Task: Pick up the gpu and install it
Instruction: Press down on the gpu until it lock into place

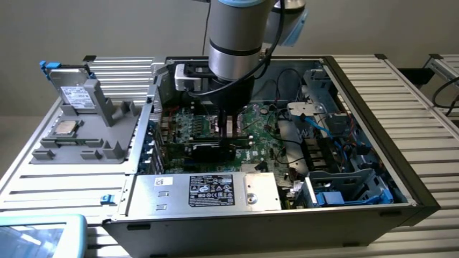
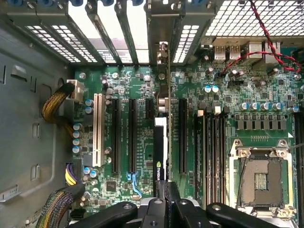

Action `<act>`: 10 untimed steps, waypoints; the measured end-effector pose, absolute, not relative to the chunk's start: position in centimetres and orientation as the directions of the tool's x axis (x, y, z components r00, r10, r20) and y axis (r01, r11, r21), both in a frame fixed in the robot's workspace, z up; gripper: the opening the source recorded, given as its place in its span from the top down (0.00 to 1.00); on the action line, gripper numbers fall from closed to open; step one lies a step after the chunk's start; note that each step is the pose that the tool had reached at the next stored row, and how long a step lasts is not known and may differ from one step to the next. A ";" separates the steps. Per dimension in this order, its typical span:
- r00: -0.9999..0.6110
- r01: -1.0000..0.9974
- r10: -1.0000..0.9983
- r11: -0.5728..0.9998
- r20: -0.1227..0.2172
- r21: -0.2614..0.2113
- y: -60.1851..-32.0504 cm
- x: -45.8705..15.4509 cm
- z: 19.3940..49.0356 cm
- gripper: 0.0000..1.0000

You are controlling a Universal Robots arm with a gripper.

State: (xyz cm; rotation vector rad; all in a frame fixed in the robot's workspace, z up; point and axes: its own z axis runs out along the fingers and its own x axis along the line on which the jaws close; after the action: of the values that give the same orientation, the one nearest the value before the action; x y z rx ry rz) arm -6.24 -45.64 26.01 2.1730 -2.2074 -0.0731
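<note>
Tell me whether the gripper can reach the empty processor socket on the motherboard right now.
Probably not as things stand: the gripper is shut on nothing above the gpu, standing on edge among the expansion slots. The processor socket itself lies open, uncovered, off to one side.

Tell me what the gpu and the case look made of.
gpu: seen edge-on below the shut claw, it looks like green fibreglass circuit board under a black, probably plastic, matte face. Case: apparently sheet steel, dull grey, with punched vent holes and folded edges.
</note>
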 end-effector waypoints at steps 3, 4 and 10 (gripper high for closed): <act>-0.016 -0.998 -1.000 0.016 -0.003 0.065 -45.6 -6.2 26.3 0.88; -0.016 -0.998 -1.000 0.016 -0.006 0.063 -45.6 -6.2 26.6 0.88; -0.016 -0.998 -1.000 0.016 -0.004 0.064 -45.6 -6.2 28.7 0.88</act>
State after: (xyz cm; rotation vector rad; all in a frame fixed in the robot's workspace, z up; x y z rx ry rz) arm -6.25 -45.64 28.69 2.1736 -2.2081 -0.0744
